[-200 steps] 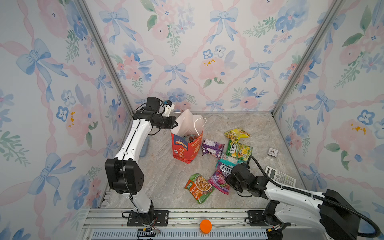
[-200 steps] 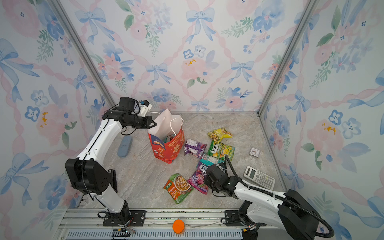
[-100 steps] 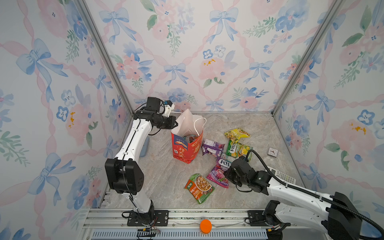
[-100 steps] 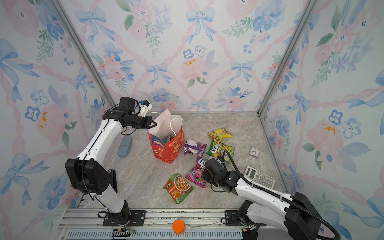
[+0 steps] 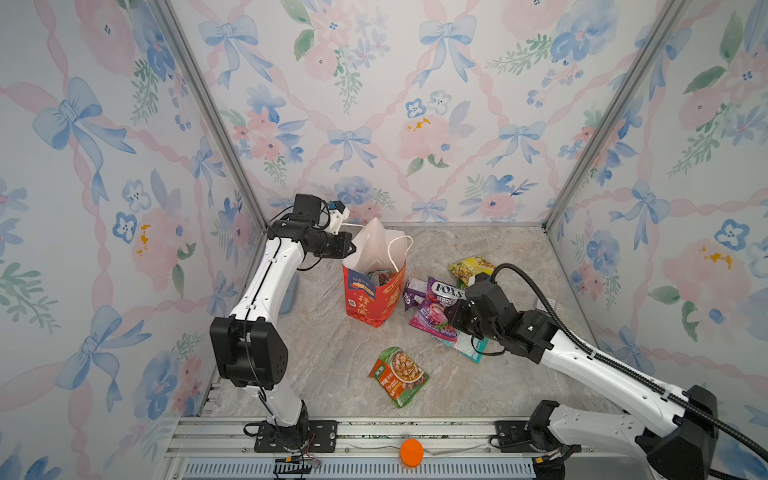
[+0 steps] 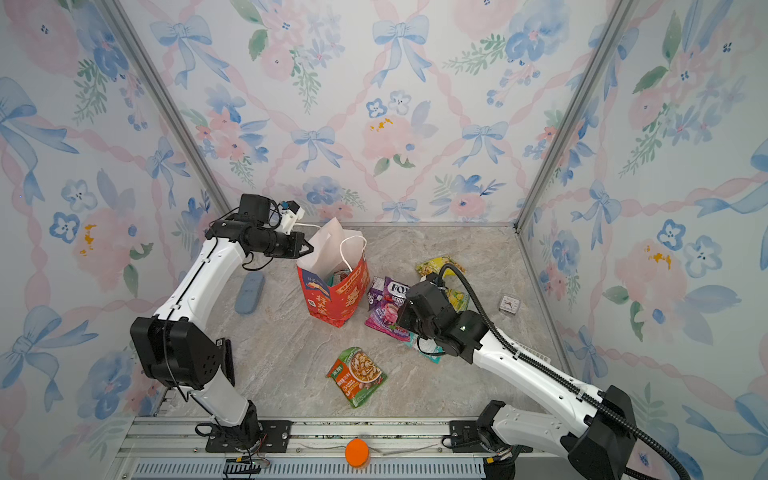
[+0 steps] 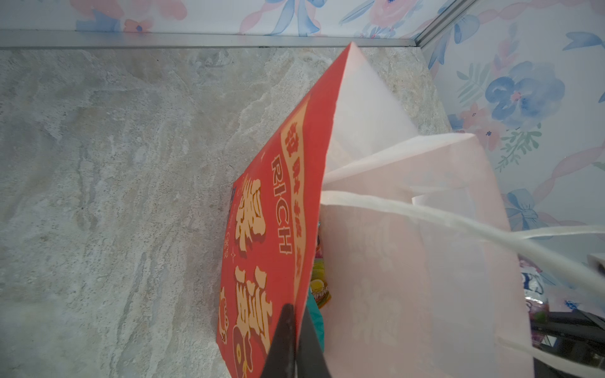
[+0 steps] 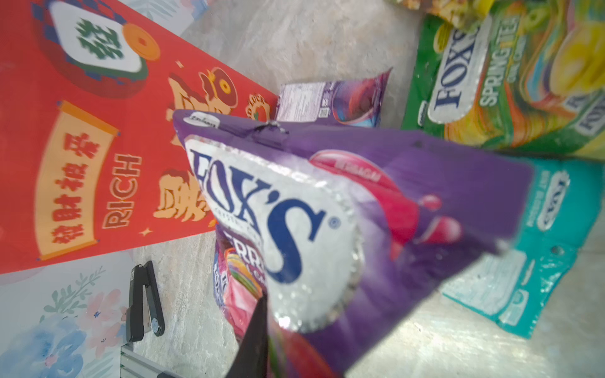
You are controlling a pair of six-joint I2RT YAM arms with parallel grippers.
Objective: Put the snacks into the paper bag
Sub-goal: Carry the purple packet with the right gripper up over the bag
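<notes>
Purple FOX'S packet (image 8: pixel 327 229) tight in right tool (image 5: pixel 453 318) (paper bag (image 5: pixel 374 301) nearby)

Top views high, steeply down, whole scene; wrist views close, both catching paper bag (image 7: pixel 278 212) (image 8: pixel 98 147).

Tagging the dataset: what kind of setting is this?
Probably a staged robot data-collection booth, not a home: floral wallpaper panels in aluminium posts, stone-look tabletop, a metal base rail at the front edge.
</notes>
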